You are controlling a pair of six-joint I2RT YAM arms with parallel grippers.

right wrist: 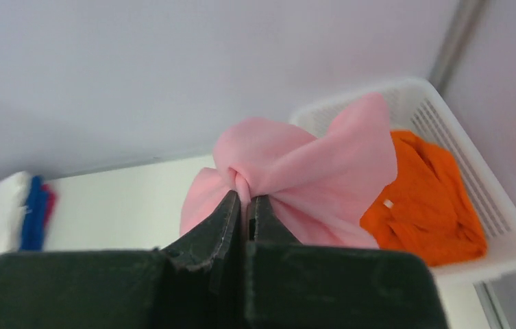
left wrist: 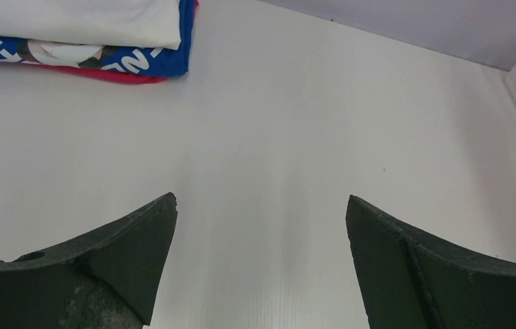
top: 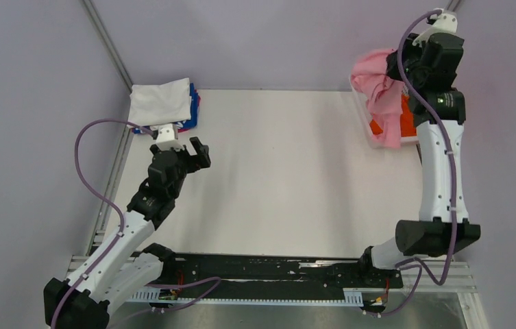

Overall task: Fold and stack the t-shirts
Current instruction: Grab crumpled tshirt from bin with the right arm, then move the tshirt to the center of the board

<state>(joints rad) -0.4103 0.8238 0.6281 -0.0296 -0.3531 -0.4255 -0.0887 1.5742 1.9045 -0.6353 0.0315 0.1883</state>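
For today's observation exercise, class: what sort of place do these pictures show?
Probably a robotics test cell, not a home: a white table boxed in by plain panels, left arm and right arm bolted at its near edge, an orange t-shirt in a white basket.

The only lettering in view is on the folded blue cloth t-shirt (left wrist: 173,60), which lies under the folded plain white cloth t-shirt (left wrist: 70,20) in the left wrist view. Large white characters (left wrist: 130,62) run along its folded edge. The fold and the shirt above cut them off, so no whole word can be read. In the right wrist view, a tiny white tag (right wrist: 388,203) on the crumpled orange cloth t-shirt (right wrist: 433,212) is too small to read.
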